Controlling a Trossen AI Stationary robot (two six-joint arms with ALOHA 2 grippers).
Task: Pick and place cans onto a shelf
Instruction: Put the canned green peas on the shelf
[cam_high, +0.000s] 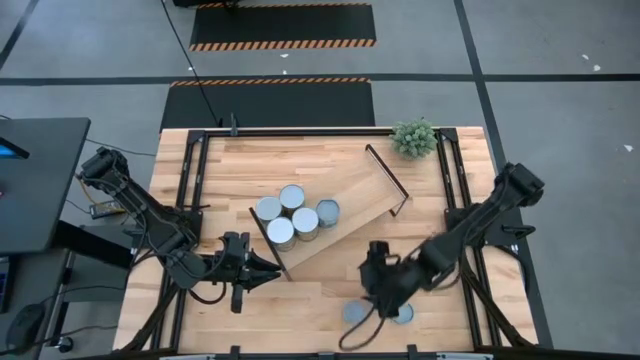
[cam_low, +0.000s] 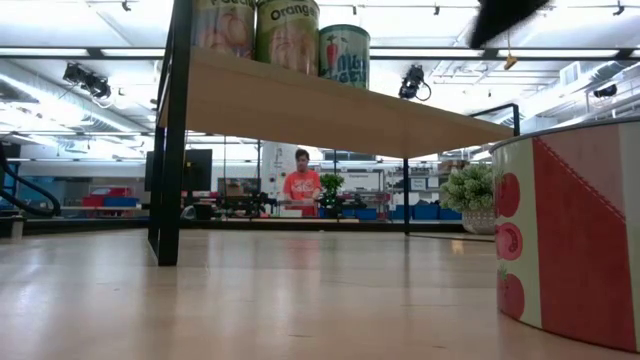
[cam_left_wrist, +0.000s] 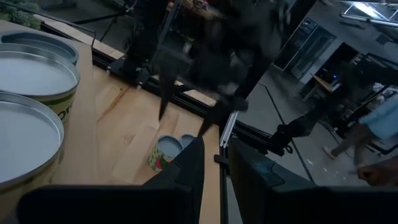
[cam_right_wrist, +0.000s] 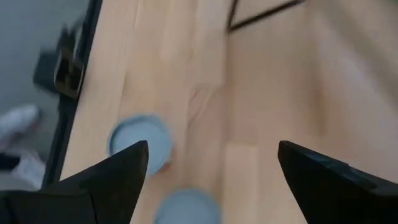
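Five cans (cam_high: 297, 213) already stand clustered on the left end of the shelf (cam_high: 350, 215), the light plank lying aslant in the middle of the high view, so the job looks a little past halfway, with the step in hand being the fetch of another can from the tabletop (cam_high: 330, 160). Two blue-topped cans remain at the lower centre-right of the high view, one (cam_high: 355, 313) just left of the other (cam_high: 402, 314), both well apart from the shelf. The right tool (cam_high: 383, 290) hangs just above them in that picture, its fingers spread wide and empty; in the right wrist view both tops show between the two dark fingers, one (cam_right_wrist: 140, 142) nearer the left finger and one (cam_right_wrist: 186, 207) at the bottom edge. The next move, as I judge it, calls for centring over one can and lowering so the fingers straddle its sides without knocking its neighbour. The left tool (cam_high: 262, 268) waits at the lower left, just beside the shelf's near end bar, fingers almost pressed together and holding nothing.
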